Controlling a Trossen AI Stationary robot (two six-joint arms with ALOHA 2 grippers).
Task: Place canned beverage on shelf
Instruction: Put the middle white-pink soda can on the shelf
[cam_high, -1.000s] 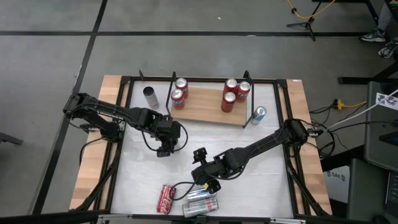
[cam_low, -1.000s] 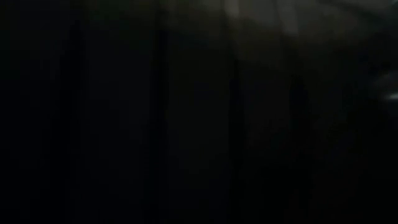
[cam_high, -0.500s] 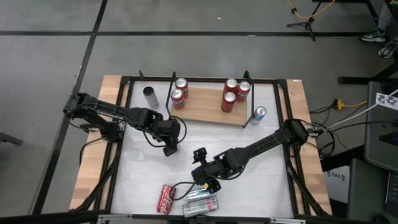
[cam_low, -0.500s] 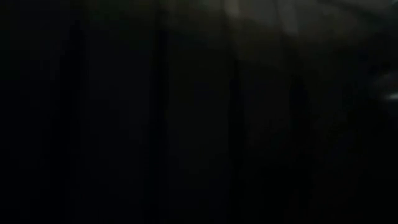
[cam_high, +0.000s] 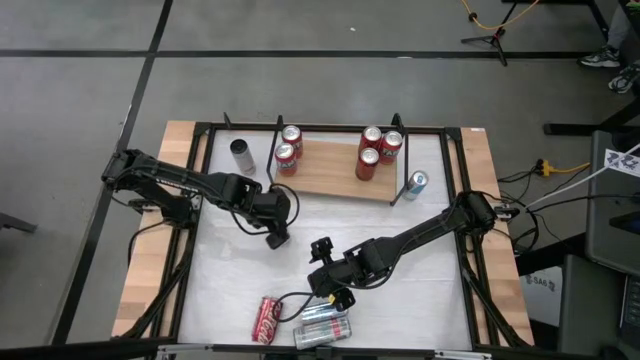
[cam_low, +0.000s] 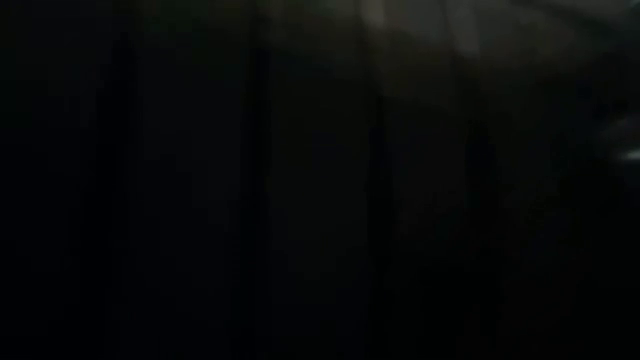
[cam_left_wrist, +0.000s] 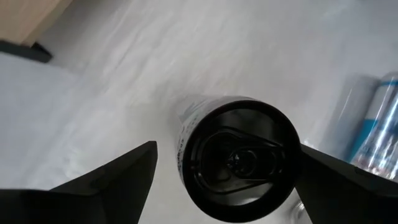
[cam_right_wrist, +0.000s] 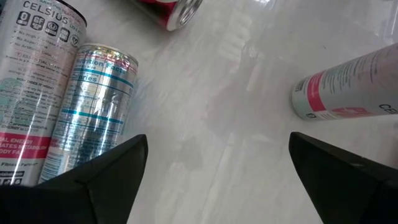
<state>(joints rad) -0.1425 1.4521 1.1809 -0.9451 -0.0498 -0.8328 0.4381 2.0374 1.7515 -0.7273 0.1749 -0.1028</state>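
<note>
Table (cam_high: 230, 300), seen from above: you have both arms reaching in over its white top. The shelf (cam_high: 330, 172) lies along the far edge. It carries five upright red cans, two (cam_high: 288, 147) at its left end and three (cam_high: 378, 148) toward its right. A dark can (cam_high: 241, 153) stands off its left end and a blue can (cam_high: 416, 182) off its right end.

Your left gripper (cam_high: 275, 238) hangs mid-table, in front of the shelf, well apart from it. Its jaws are spread wide to either side of a black-top can (cam_left_wrist: 239, 158), seen end-on. A gap shows at one finger (cam_left_wrist: 124, 180), and you cannot tell whether the can is gripped.

Your right gripper (cam_high: 338, 297) is near the front edge, jaws fully spread over bare table with nothing between them. Just beside it lie a red can (cam_high: 268, 318) and two silver cans (cam_high: 322, 325), all on their sides.
</note>
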